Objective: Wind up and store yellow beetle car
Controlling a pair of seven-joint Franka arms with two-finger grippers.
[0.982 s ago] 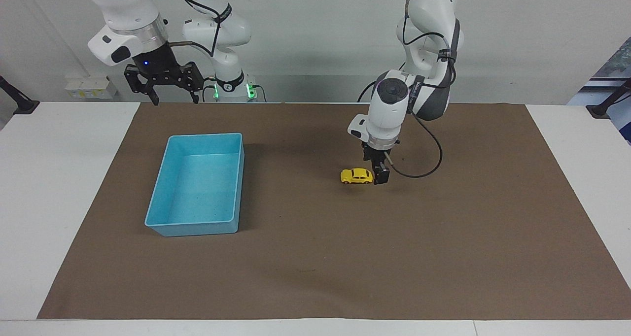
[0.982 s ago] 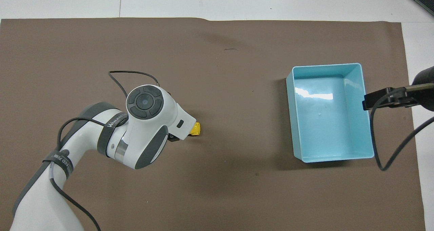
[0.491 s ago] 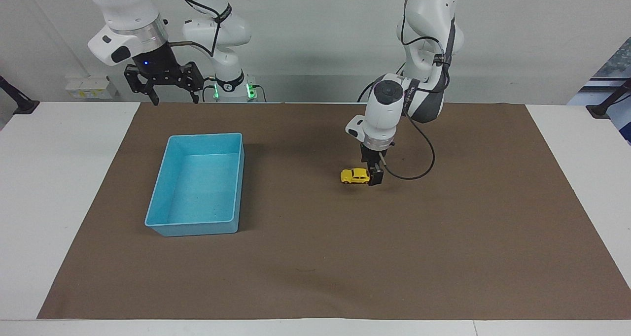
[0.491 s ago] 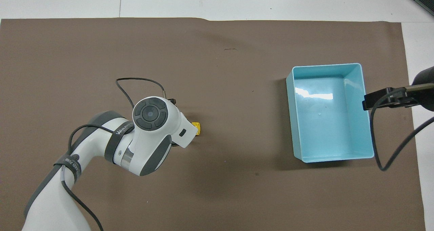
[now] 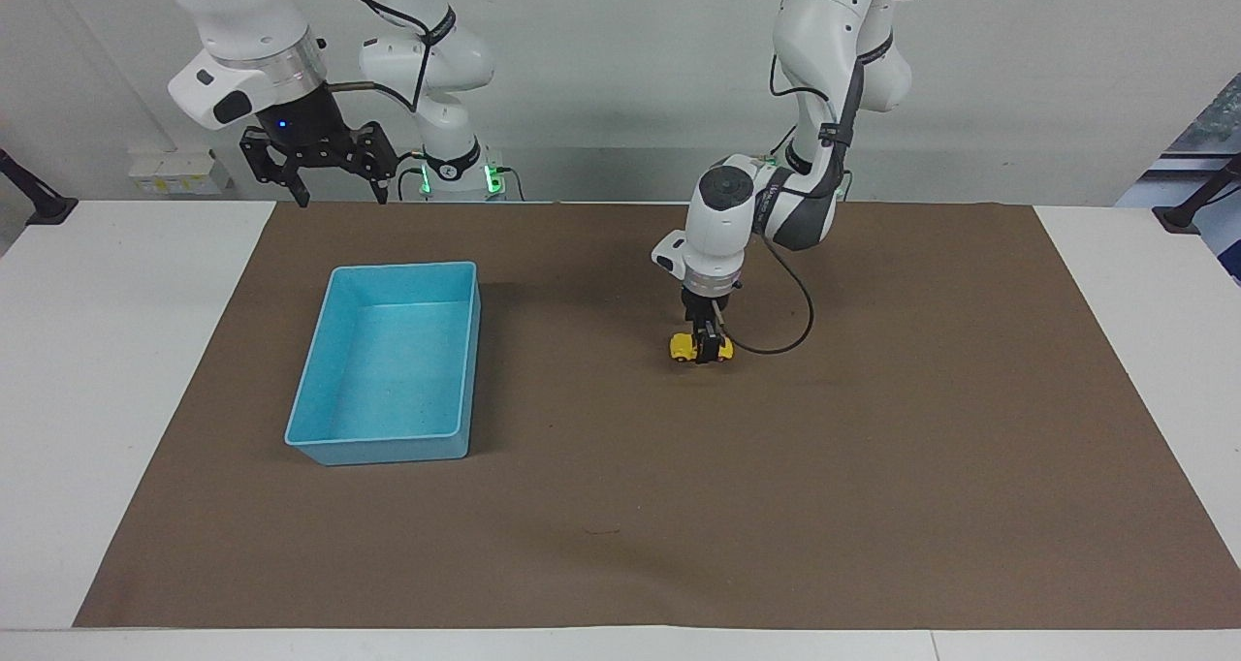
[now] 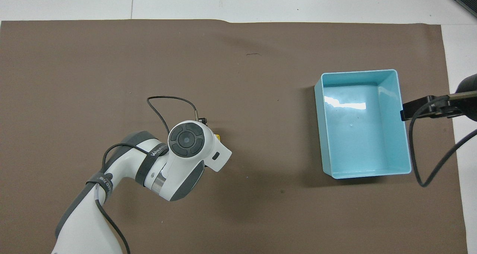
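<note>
The yellow beetle car (image 5: 682, 348) stands on the brown mat near the middle of the table; in the overhead view only a yellow sliver (image 6: 217, 136) shows past the left arm's wrist. My left gripper (image 5: 709, 343) points straight down and sits low over the car's middle, with the car's two ends showing on either side of it. My right gripper (image 5: 341, 192) is open and empty, held high over the table edge near the right arm's base. The blue bin (image 5: 473, 351) stands empty toward the right arm's end.
The brown mat (image 5: 873, 467) covers most of the white table. The left arm's black cable (image 5: 790, 331) loops just above the mat beside the car. The bin also shows in the overhead view (image 6: 318, 127), with part of the right hand (image 6: 428, 107) over its edge.
My left gripper has slid from beside the car's end to over its middle, toward the right arm's end. The car has not moved. The right arm stayed almost still.
</note>
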